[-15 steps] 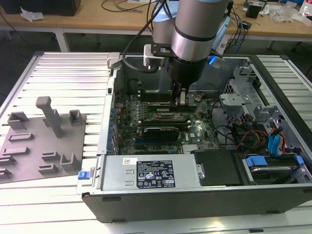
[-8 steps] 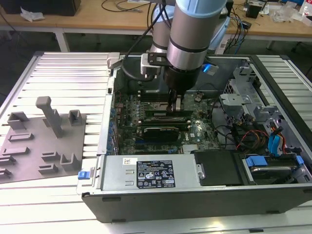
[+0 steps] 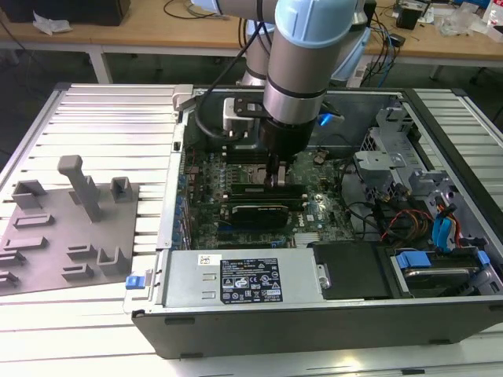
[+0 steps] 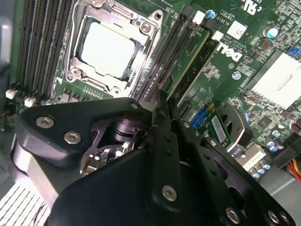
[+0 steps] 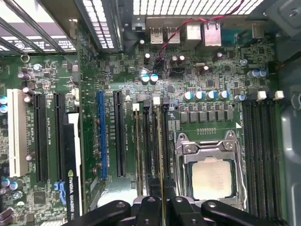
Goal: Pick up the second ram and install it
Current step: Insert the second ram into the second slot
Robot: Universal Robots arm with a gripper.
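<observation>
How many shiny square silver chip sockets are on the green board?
1. The square silver CPU socket sits on the green motherboard, between two banks of long black memory slots, seen in both wrist views. Parts of the board are hidden, so another could be covered.

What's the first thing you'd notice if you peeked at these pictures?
A big grey robot arm reaches down into an open computer case lying on a slatted table. Its black claw pinches a thin green memory stick, seen edge-on over the long black slots, beside the shiny square chip socket on the green circuit board.
</observation>
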